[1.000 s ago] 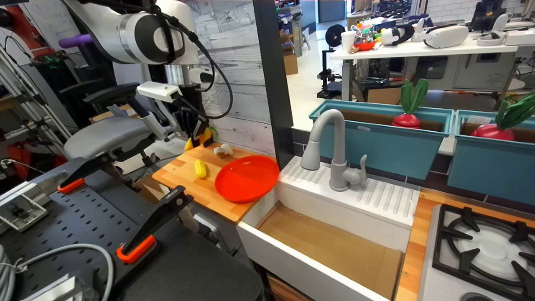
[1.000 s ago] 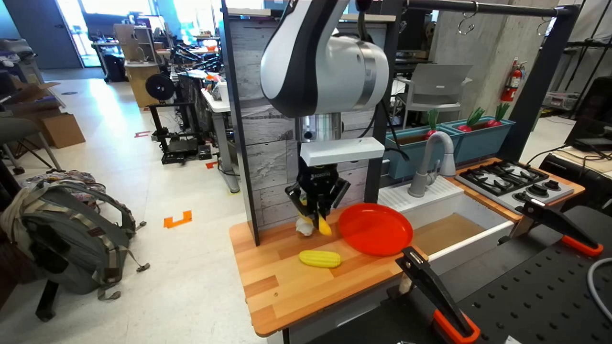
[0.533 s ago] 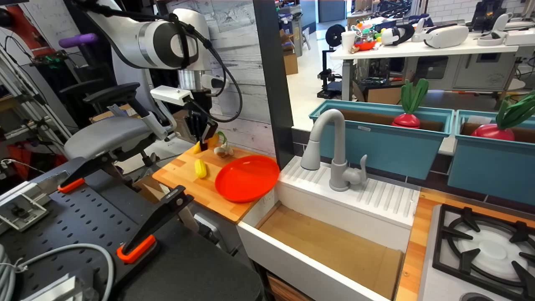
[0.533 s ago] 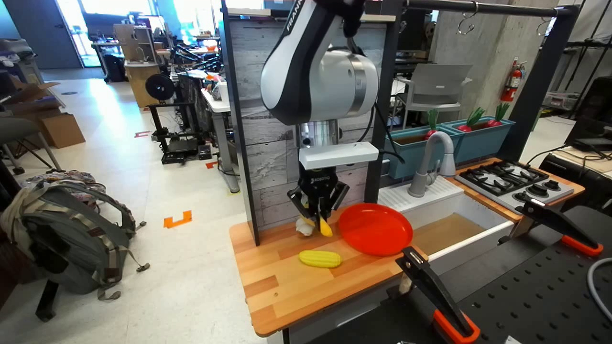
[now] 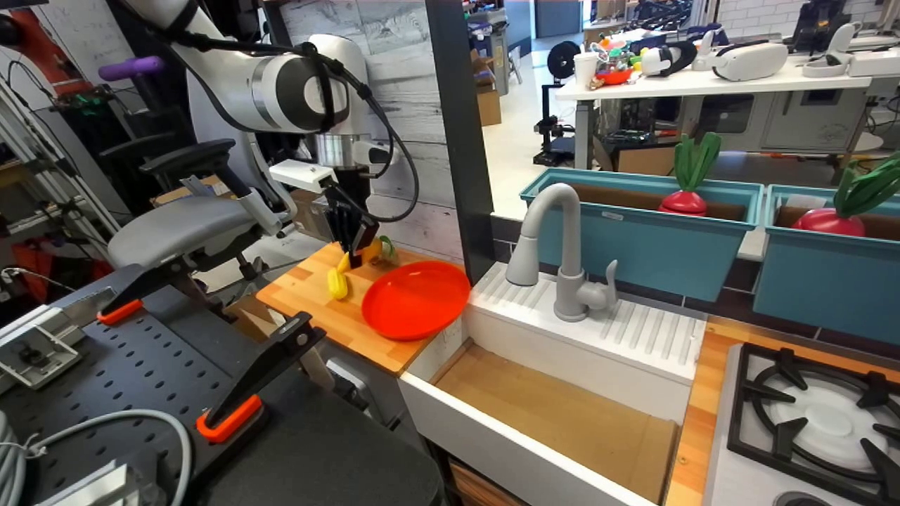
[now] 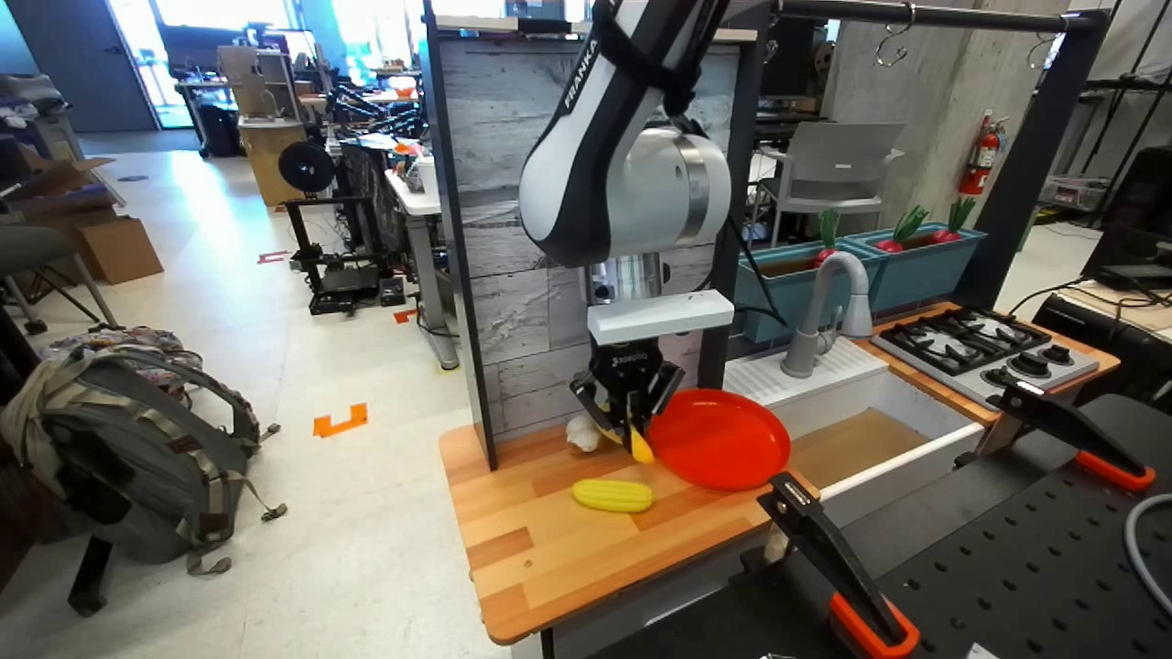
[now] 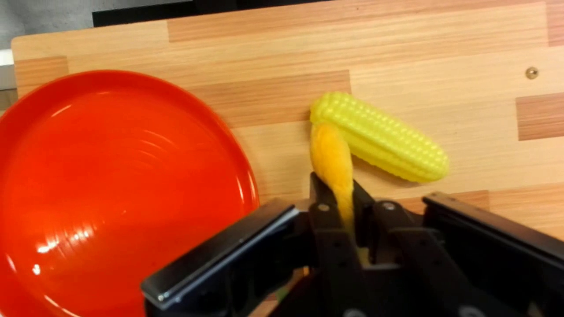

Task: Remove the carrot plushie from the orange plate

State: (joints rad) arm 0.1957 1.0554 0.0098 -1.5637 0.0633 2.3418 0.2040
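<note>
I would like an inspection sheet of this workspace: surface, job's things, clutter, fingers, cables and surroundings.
Surface: wooden counter, a screw visible.
Job's things: carrot plushie off the orange plate; nothing seen on the plate.
Clutter: yellow corn on the counter; whitish item there too, partly hidden.
Fingers: closed on the carrot plushie.
Cables: black cables along the arm; grey cable on the black bench.
Surroundings: sink with grey faucet beside the counter; teal planters behind the sink.

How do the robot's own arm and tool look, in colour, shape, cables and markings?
The rounded arm is white and black, with silver bands, black cables and the marking FRANKA. The angular tool is black, with jointed fingers; above it sits a white box.
</note>
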